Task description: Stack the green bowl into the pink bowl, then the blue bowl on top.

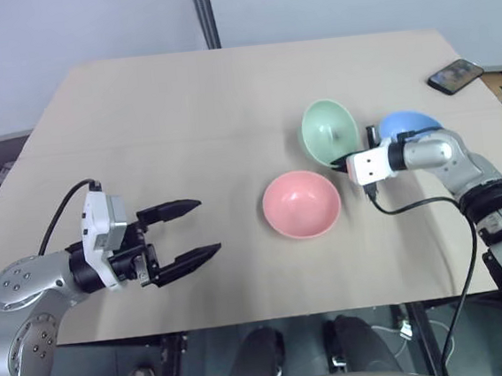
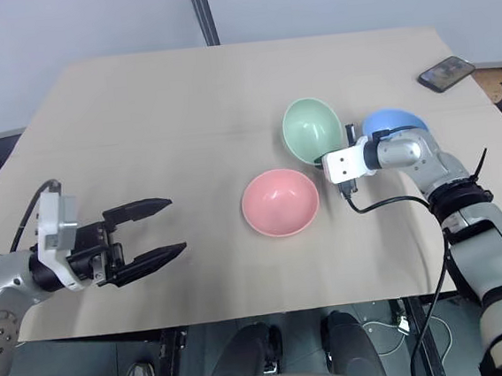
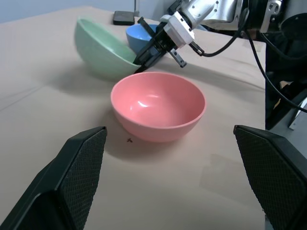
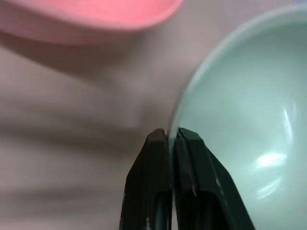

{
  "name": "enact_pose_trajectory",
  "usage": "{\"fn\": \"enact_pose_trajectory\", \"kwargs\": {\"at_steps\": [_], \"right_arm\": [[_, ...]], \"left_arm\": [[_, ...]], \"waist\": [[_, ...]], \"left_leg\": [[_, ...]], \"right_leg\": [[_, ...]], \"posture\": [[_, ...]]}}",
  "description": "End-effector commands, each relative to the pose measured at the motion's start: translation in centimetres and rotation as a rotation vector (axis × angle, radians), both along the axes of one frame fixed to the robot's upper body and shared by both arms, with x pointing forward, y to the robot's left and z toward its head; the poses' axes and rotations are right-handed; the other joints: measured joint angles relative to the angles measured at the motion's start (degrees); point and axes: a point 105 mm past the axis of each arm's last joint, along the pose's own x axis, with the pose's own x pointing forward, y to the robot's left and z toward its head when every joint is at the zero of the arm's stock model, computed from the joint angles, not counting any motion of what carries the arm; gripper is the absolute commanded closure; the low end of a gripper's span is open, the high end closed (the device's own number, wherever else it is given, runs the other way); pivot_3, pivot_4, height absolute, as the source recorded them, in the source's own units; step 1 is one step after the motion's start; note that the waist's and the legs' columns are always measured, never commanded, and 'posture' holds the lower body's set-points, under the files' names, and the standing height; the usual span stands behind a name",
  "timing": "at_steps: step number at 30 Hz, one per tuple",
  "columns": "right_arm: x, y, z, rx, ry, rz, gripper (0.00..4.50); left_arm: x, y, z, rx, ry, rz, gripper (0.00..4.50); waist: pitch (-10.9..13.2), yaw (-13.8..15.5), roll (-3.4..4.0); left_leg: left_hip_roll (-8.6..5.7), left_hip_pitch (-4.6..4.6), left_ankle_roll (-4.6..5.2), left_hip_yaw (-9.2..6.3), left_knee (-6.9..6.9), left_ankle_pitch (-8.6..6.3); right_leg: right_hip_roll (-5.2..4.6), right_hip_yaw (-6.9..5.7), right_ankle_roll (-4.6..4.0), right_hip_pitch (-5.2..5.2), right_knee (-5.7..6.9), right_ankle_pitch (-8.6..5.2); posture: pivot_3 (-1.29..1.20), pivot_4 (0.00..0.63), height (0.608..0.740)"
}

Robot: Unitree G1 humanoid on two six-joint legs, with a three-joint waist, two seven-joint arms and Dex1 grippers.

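The green bowl (image 1: 326,132) stands tilted just behind and to the right of the pink bowl (image 1: 301,204), which sits upright at the table's middle. My right gripper (image 1: 342,159) is shut on the green bowl's near rim (image 4: 178,108), one finger inside and one outside. The blue bowl (image 1: 408,124) rests upright right behind that wrist, partly hidden by it. Far to the left, near the front edge, my left gripper (image 1: 208,226) hangs open with nothing between its fingers, pointing toward the pink bowl (image 3: 158,105).
The bowls stand on a tan table (image 1: 182,115). A black phone (image 1: 455,75) lies at its far right corner. A black cable (image 1: 413,208) loops from my right wrist over the table's right front. A dark pole (image 1: 206,14) rises behind the far edge.
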Motion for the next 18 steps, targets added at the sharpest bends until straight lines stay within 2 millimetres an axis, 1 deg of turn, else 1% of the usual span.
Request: {"fn": "enact_pose_trajectory", "kwargs": {"at_steps": [1,2,3,5,8,10,12,14,16,17,18], "right_arm": [[-0.4,0.1,4.2,0.051,-0.093,0.050,4.45],[-1.2,0.2,5.3,0.069,-0.083,0.076,4.45],[-1.9,0.2,5.9,0.079,-0.073,0.097,4.45],[-4.6,0.8,7.8,0.117,-0.013,0.165,4.45],[-8.5,1.6,8.4,0.122,0.098,0.231,4.45],[-10.3,2.3,8.2,0.144,0.167,0.235,4.45],[-11.4,2.9,6.8,0.110,0.214,0.218,4.45],[-11.8,3.3,5.5,0.085,0.239,0.200,4.45],[-11.8,3.5,4.9,0.071,0.244,0.191,4.45],[-11.7,3.6,4.7,0.069,0.242,0.187,3.82],[-11.7,3.6,4.6,0.065,0.242,0.183,3.49]], "left_arm": [[0.1,-0.5,0.6,0.001,-0.054,-0.008,0.00],[0.2,-0.5,0.6,-0.001,-0.059,-0.005,0.00],[0.3,-0.6,0.6,-0.002,-0.062,-0.003,0.00],[0.7,-0.6,0.7,-0.009,-0.069,-0.001,0.00],[1.1,-0.4,0.7,-0.010,-0.072,0.003,0.00],[1.3,-0.3,0.7,-0.009,-0.074,0.003,0.00],[1.6,-0.4,0.7,-0.012,-0.075,-0.002,0.00],[1.8,-0.6,0.7,-0.016,-0.077,-0.007,0.00],[1.9,-0.7,0.8,-0.018,-0.078,-0.012,0.00],[1.9,-0.7,0.8,-0.017,-0.079,-0.014,0.00],[1.9,-0.7,0.9,-0.017,-0.080,-0.014,0.00]], "waist": [[0.03,0.06,0.05],[0.04,0.08,0.06],[0.06,0.19,0.10],[0.07,0.31,0.12],[0.08,0.56,0.14],[0.07,0.53,0.14],[0.07,0.50,0.14],[0.08,0.56,0.14],[0.08,0.58,0.14],[0.07,0.58,0.14],[0.07,0.58,0.14]], "left_leg": [[0.00,0.00,0.00,0.00,-0.02,0.00],[0.00,-0.04,0.00,0.00,-0.02,0.00],[0.00,-0.04,0.00,0.00,-0.02,0.00],[0.00,-0.10,0.01,-0.04,-0.03,0.00],[0.02,-0.16,0.02,-0.20,-0.12,-0.02],[0.03,-0.17,0.03,-0.26,-0.17,-0.03],[0.03,-0.17,0.10,-0.26,-0.19,-0.07],[0.02,-0.18,0.24,-0.26,-0.19,-0.15],[0.02,-0.17,0.24,-0.26,-0.18,-0.15],[0.02,-0.17,0.23,-0.25,-0.17,-0.15],[0.02,-0.17,0.23,-0.25,-0.16,-0.14]], "right_leg": [[0.00,0.00,0.00,-0.01,0.00,0.00],[0.00,0.00,0.00,-0.04,-0.01,0.00],[-0.01,0.00,0.00,-0.04,-0.02,0.00],[-0.02,-0.02,0.00,-0.07,-0.05,0.00],[-0.04,-0.15,0.00,-0.04,-0.24,0.00],[-0.04,-0.19,0.01,0.00,-0.34,0.00],[-0.05,-0.20,0.01,0.02,-0.40,0.01],[-0.08,-0.20,-0.02,0.02,-0.41,0.04],[-0.09,-0.20,-0.06,0.02,-0.42,0.07],[-0.09,-0.20,-0.08,0.03,-0.42,0.09],[-0.09,-0.20,-0.09,0.03,-0.42,0.10]], "posture": [[0.00,0.150,0.740],[0.00,0.150,0.740],[0.00,0.150,0.740],[0.00,0.150,0.740],[0.00,0.150,0.740],[0.00,0.150,0.740],[0.00,0.150,0.740],[0.00,0.150,0.740],[0.00,0.150,0.740],[0.00,0.150,0.740],[0.00,0.150,0.740]]}}
